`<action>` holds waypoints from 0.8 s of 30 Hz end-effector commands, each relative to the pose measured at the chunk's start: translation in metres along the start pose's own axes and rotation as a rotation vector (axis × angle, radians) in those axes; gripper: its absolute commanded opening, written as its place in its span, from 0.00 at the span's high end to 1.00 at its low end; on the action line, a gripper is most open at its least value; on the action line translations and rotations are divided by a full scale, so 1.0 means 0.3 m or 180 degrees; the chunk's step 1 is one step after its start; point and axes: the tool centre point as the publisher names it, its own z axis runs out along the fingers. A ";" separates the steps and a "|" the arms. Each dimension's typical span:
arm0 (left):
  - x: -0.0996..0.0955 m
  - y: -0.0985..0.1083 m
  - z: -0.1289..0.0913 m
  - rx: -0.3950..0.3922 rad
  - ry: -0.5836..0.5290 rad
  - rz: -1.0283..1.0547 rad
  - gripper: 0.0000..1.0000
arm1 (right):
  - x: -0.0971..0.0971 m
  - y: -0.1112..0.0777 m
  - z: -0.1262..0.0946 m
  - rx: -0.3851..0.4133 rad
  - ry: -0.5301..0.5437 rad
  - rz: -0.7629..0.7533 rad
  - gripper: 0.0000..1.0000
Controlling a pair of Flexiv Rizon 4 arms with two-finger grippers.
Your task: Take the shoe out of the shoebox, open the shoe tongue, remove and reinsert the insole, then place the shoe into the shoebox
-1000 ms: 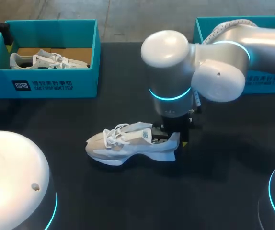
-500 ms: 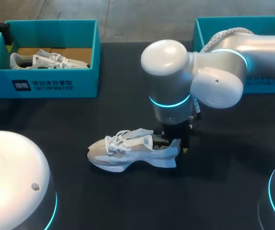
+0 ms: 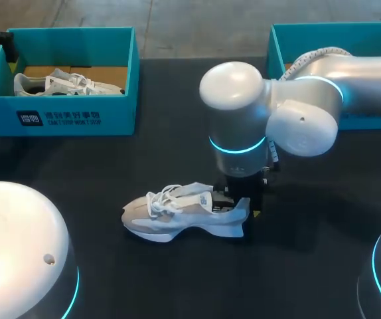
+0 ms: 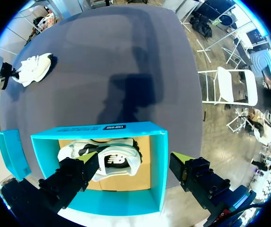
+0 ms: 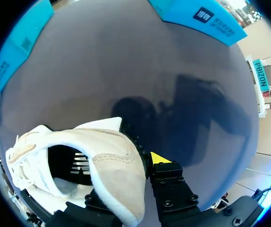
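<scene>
Right gripper point(image 3: 240, 199) grasps the shoe point(image 3: 177, 214) by its heel, just toward 6 o'clock from the middle of the table point(image 3: 144, 153). The right arm point(image 3: 297, 100) comes in from 2 o'clock, its forearm lying across the table and its wrist turned straight down over the heel. The shoe stands upright, toe to 9 o'clock and heel to 3 o'clock, with its sole at the table top; whether it bears on the table I cannot tell.

The head view hides most of the fingers under the wrist. The right wrist view shows one yellow-tipped finger point(image 5: 160, 161) against the outside of the heel. The other finger goes in at the shoe's mouth, mostly covered by the collar, so the heel wall stands between the two.

The left wrist view shows the left gripper point(image 4: 131, 163). It hangs released, its fingers spread wide and touching nothing, over the left shoebox point(image 4: 69, 131). A second shoe point(image 4: 102, 161) lies in that box on brown cardboard. In the head view this box sits at 10 o'clock, and the left arm point(image 3: 18, 246) shows as a white dome at 8 o'clock and dark gripper parts at the top-left edge. The right shoebox point(image 3: 376, 119) stands at 1 o'clock behind the right arm, which hides its contents.
</scene>
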 end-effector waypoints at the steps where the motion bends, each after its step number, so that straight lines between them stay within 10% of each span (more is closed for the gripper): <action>1: 0.000 -0.004 -0.002 -0.0009 0.0005 0.0001 0.00 | 0.009 -0.005 0.009 -0.0008 -0.0006 0.0033 1.00; 9: 0.000 -0.004 -0.002 -0.0009 0.0005 0.0001 0.00 | 0.019 -0.001 0.012 0.0008 -0.0022 0.0062 1.00; 16: 0.000 -0.004 -0.002 -0.0009 0.0005 0.0001 0.00 | 0.027 -0.010 -0.016 -0.0047 -0.0024 0.0075 0.04; 24: 0.000 -0.004 -0.002 -0.0009 0.0005 0.0001 0.00 | 0.031 -0.018 -0.072 -0.0098 0.0020 0.0078 0.00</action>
